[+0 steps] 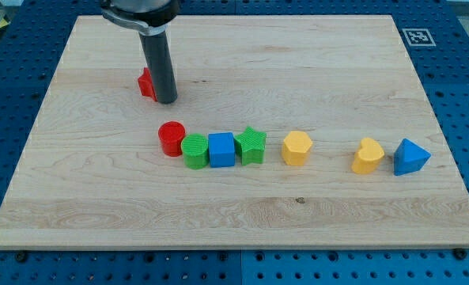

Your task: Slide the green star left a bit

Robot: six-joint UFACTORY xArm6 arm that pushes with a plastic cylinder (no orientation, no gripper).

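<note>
The green star [251, 145] lies near the board's middle, touching the blue cube [221, 150] on its left. Left of that sit a green cylinder [194, 150] and a red cylinder [171, 138], all in a row. My tip [165, 100] stands on the board toward the view's upper left, well above and left of the green star. It is right beside a red block [146, 83], which the rod partly hides.
A yellow hexagon block [296, 147] lies right of the star with a gap. Further right are a yellow heart [368, 156] and a blue triangle block [410, 157]. The wooden board [313, 63] rests on a blue perforated table.
</note>
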